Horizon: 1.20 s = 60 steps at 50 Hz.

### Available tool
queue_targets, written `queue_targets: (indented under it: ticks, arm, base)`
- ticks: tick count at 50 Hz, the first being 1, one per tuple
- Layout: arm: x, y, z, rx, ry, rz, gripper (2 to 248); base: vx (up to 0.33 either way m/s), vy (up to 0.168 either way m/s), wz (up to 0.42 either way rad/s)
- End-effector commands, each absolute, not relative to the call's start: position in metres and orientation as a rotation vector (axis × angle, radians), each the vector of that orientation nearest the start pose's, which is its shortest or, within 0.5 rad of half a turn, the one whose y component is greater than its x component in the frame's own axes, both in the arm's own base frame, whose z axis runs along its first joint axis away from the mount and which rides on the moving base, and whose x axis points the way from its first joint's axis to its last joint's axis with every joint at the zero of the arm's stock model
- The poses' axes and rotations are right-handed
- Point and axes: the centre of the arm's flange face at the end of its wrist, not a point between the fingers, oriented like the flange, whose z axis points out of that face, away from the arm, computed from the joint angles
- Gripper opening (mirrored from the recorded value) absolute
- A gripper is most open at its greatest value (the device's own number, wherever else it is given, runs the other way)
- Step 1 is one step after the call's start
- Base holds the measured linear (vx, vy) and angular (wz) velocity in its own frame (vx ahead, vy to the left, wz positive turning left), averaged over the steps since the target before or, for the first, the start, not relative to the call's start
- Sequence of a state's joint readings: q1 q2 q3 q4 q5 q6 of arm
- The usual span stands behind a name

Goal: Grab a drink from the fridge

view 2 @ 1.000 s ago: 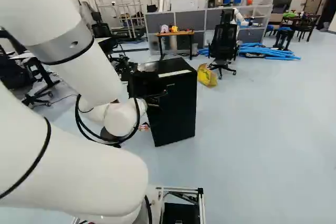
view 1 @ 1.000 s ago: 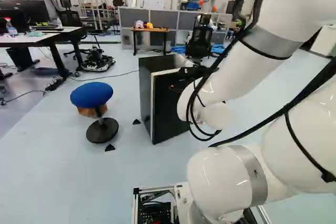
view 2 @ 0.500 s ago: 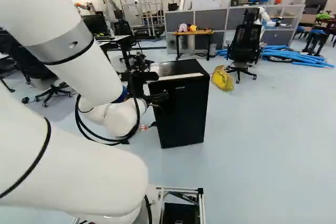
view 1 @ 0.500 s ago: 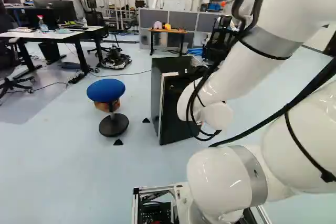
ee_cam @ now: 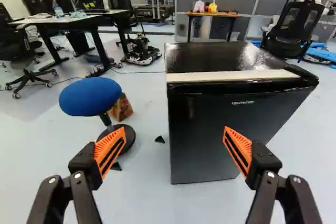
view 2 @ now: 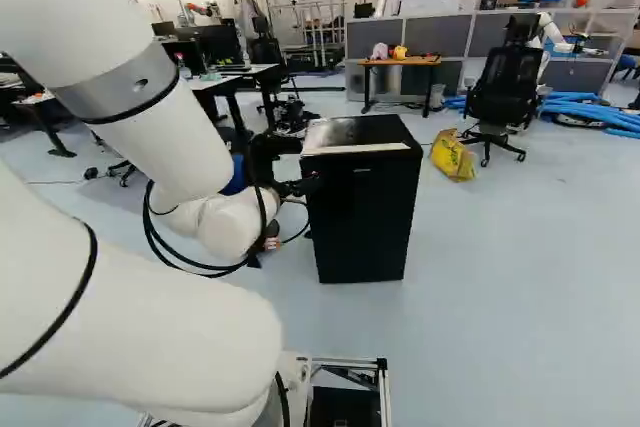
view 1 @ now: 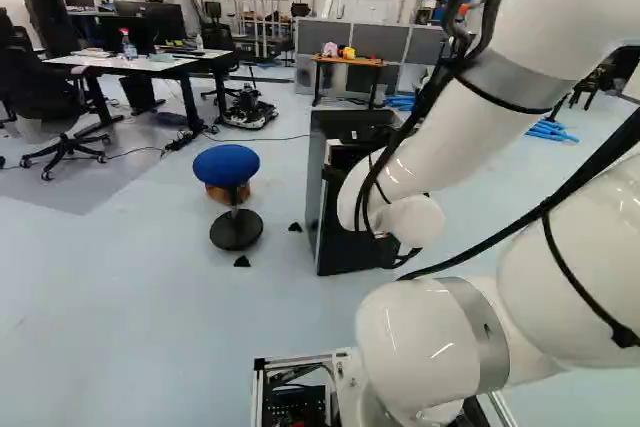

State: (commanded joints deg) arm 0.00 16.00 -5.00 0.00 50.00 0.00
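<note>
So the base had swung round a bit to its left compared with half a second back: the fridge (view 2: pixel 360 217) and the rest of the room had slid rightward in both base views. Meanwhile my arm (view 2: pixel 150 327) held the same pose against its foot joint.

The gripper (view 2: pixel 298 186) was spread wide, just air between its orange pads (ee_cam: pixel 105 145). Through the wrist view I had the fridge ahead, seen between the fingers and past one of them. It stood upright on the floor, door looking shut, a pale strip (ee_cam: pixel 231 75) running along the top front edge. I couldn't see inside, so the drink itself was hidden from me.

Off to the fridge's side was a blue stool (view 1: pixel 226 165), with a brown box (ee_cam: pixel 122 107) behind it and a small black wedge (ee_cam: pixel 159 139) on the floor between stool and fridge. Over on the other side, in the right base view, I had a yellow bag (view 2: pixel 452 155) near a black office chair (view 2: pixel 503 92). Further back were a wooden table (view 2: pixel 400 62) with a couple of toys on it and, at the left of the left base view, a desk (view 1: pixel 150 64).
</note>
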Motion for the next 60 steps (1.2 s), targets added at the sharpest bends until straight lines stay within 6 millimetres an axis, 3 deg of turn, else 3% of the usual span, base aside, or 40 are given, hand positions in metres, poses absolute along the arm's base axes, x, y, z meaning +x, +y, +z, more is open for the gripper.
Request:
queue_targets:
  ticks: [60]
  arm:
    - [0.2703,0.0,0.3656,-2.558,0.0,-1.824,247]
  base:
    - [0.0,-0.017,0.048]
